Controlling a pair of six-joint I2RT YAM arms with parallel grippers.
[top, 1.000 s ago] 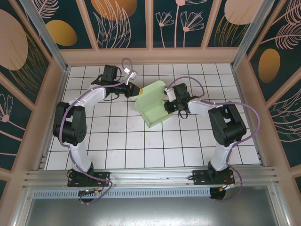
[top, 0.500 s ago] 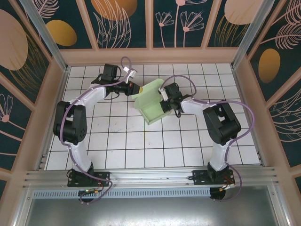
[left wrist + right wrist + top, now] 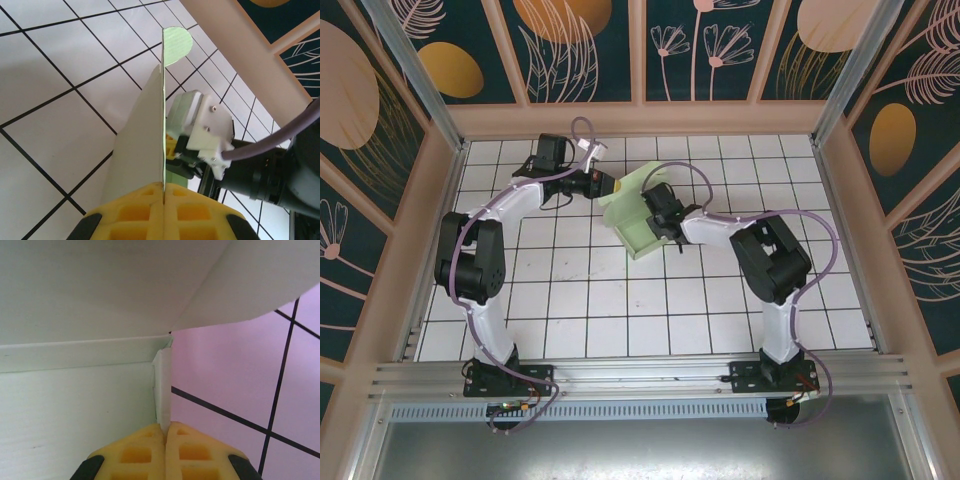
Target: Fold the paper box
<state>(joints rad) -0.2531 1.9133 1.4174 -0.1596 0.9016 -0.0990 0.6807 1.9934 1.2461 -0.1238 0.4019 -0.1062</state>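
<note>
- Holding the paper box [image 3: 638, 218] with both claws. It sits toward the far middle of the white gridded bench [image 3: 580, 300], half formed: a shallow open tray with a flap standing up on its far side.
- From my left wrist cam I see the card edge-on [image 3: 145, 145]. It rises straight out from between my pads, whitish on the side facing the tiles, with a rounded tab [image 3: 177, 44] in mint green at the top.
- My left claw [image 3: 608, 188] is pinched tight on that upright flap at the box's far-left corner. Up close [image 3: 164, 189], the yellow pads meet with just the thin card between them.
- My right claw [image 3: 660, 212] comes in from the other side and is clamped on the box too. In its own cam [image 3: 165, 427] the yellow tips are closed on a narrow folded strip at an inside corner of the box [image 3: 75, 390]. A big panel curves over the top of that view.
- The two claws end up near each other with the box between them. From the left wrist I can see my right arm's white wrist mount [image 3: 207, 130] and its purple cable [image 3: 270, 142] just behind the card.
- Further out there's the wooden-framed wall with dark leafy panels [image 3: 570, 40], and the metal rail [image 3: 640, 375] my arm bases are bolted to.
</note>
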